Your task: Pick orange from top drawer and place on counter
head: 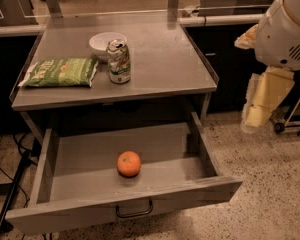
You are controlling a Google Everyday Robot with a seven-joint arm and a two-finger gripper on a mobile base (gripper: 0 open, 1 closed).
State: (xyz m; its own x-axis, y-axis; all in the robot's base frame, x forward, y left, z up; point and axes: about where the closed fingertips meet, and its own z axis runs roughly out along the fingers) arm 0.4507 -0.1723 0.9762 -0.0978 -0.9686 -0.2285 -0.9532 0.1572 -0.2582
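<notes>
Handling orange point(128, 163), ctr of top drawer point(85, 154): light, firm, smooth, likely rolls. You grip across its middle from above. Tool point(260, 104) right of counter point(160, 54), well apart; spread fully open.

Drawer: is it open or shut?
Open. The top drawer is pulled out, showing the orange on its floor. The gripper hangs to the right, away from it.

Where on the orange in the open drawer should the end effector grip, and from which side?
Grip the small round orange fruit across its widest middle, straight down from above. It lies alone on the floor of the open grey metal top drawer, whose walls would hinder sideways approaches; being round, any opposite sides serve. The cream end effector hangs to the right, outside the drawer.
</notes>
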